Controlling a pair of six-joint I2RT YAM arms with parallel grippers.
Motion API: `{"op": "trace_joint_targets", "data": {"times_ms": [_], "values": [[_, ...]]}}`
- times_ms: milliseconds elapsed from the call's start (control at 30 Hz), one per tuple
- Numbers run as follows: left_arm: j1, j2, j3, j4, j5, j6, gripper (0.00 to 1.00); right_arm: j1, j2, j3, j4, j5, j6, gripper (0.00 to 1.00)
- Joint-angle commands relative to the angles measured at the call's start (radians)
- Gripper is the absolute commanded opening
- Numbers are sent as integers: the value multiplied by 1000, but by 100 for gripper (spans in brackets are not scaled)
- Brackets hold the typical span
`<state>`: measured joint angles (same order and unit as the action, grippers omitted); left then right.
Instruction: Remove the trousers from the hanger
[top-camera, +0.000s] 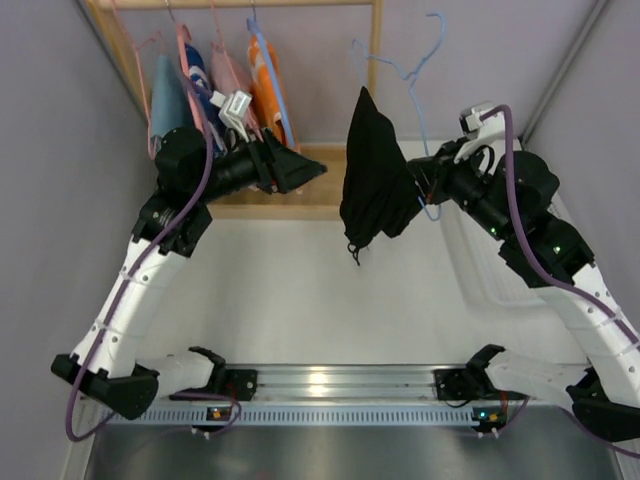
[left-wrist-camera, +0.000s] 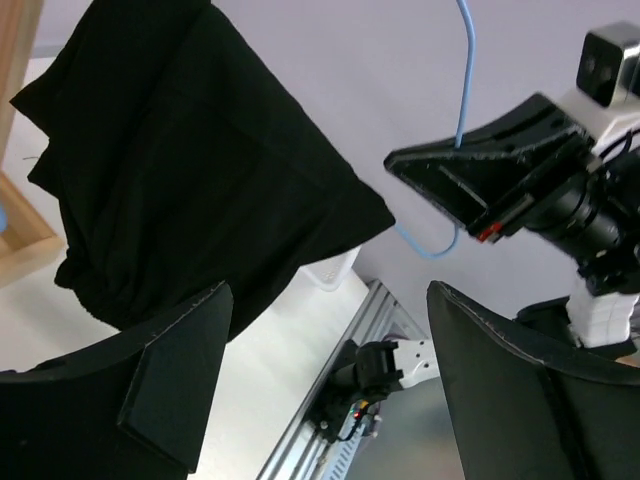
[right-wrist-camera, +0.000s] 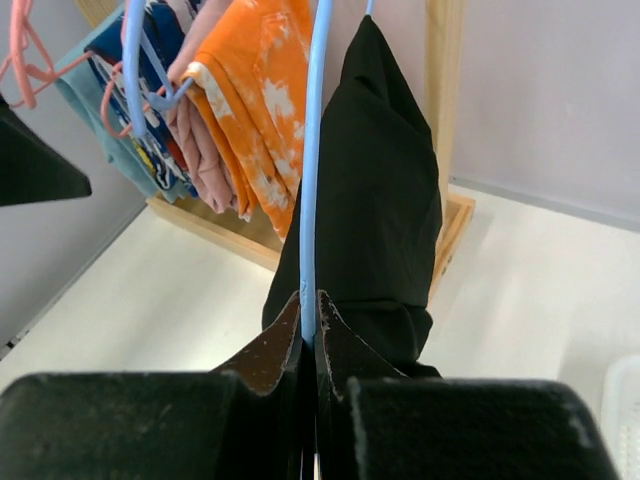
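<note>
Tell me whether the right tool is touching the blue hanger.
Touching. The right wrist view shows the right tool shut on the thin wire of the blue hanger, with both fingers pressed against it and no gap.

The top camera looked down from above and behind the arm bases (top-camera: 225, 383), facing the pale wooden clothes rack (top-camera: 290, 210) at the far end. The left wrist camera looked close past the spread fingers of the left gripper (left-wrist-camera: 330, 290) at the plain black cloth trousers (left-wrist-camera: 190, 170) and the right gripper (left-wrist-camera: 400, 162). The right wrist camera sighted along the thin light-blue wire hanger (right-wrist-camera: 313, 180) toward the rack. All three shared the trousers.
</note>
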<state>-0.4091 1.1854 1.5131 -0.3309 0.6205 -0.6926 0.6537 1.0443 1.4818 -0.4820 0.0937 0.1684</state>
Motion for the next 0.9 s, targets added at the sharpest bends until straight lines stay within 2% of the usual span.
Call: {"op": "trace_joint_targets", "data": {"times_ms": [0, 167, 300, 433, 800, 867], "values": [[-55, 84, 80, 141, -88, -127, 84, 18, -46, -20, 80, 66, 33, 0], [-215, 200, 211, 194, -198, -151, 81, 21, -79, -81, 82, 74, 39, 0], [-295, 298, 303, 257, -258, -197, 70, 35, -92, -103, 85, 104, 59, 0], [-326, 375, 343, 257, -283, -307, 68, 38, -101, -118, 89, 98, 69, 0], [-384, 486, 420, 242, -332, -364, 65, 40, -109, -126, 91, 48, 95, 0], [-392, 499, 436, 242, -332, -364, 62, 43, -101, -123, 91, 44, 91, 0]]}}
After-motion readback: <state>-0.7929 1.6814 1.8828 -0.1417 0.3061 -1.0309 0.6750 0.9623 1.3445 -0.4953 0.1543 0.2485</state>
